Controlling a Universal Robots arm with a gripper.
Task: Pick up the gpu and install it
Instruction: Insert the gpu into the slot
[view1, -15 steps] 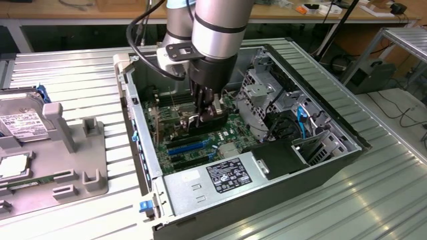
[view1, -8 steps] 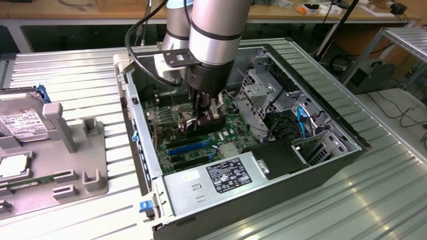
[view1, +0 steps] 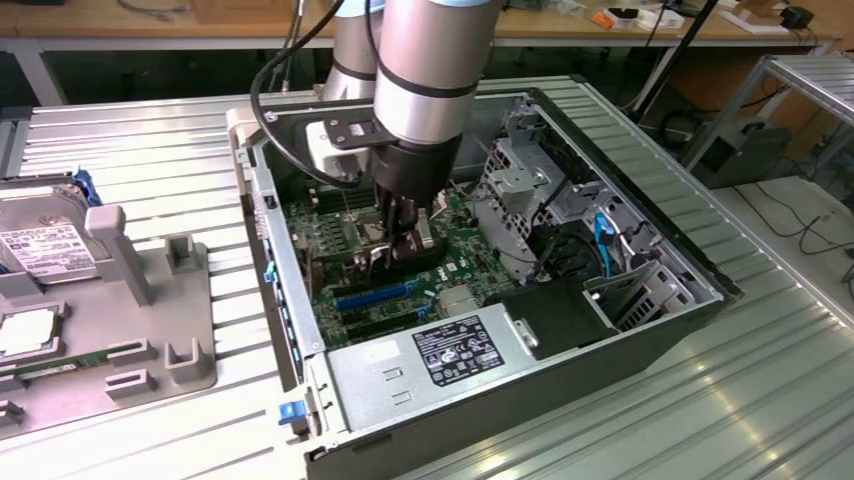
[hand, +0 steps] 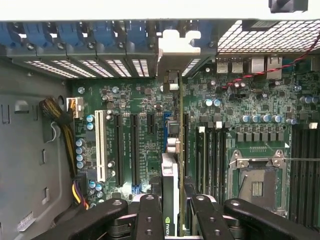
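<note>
**GPU held edge-on over the motherboard inside the open case**

The arm reaches down into the open computer case (view1: 534, 300), which lies on its side on a ribbed metal desk (view1: 747, 400). The gripper (view1: 395, 250) sits low inside the case, just above the green motherboard (view1: 461, 235). Its fingers (hand: 150, 215) are pinching the gpu (hand: 170, 200), one on each flat side of the card.

In the wrist view the gpu is seen edge-on, standing upright between the two dark fingers, its thin green-and-black body running away from the camera toward the rear wall of the case. Its silver bracket (hand: 175, 47) stands at the far end, against the row of slot covers (hand: 100, 67) at the back of the case. The card lies in line with the motherboard's expansion slots, between a pair of long black slots (hand: 126, 147) on one side and the memory slots (hand: 210, 155) and empty processor socket (hand: 257, 180) on the other. Whether its lower edge is already seated in a slot cannot be told.

In the exterior view a silver power supply (view1: 427, 365) with a label fills the near end of the case. At the exterior view's left, a grey fixture tray (view1: 120, 330) on the desk carries a silver hard drive (view1: 34, 240) with a white label.
</note>
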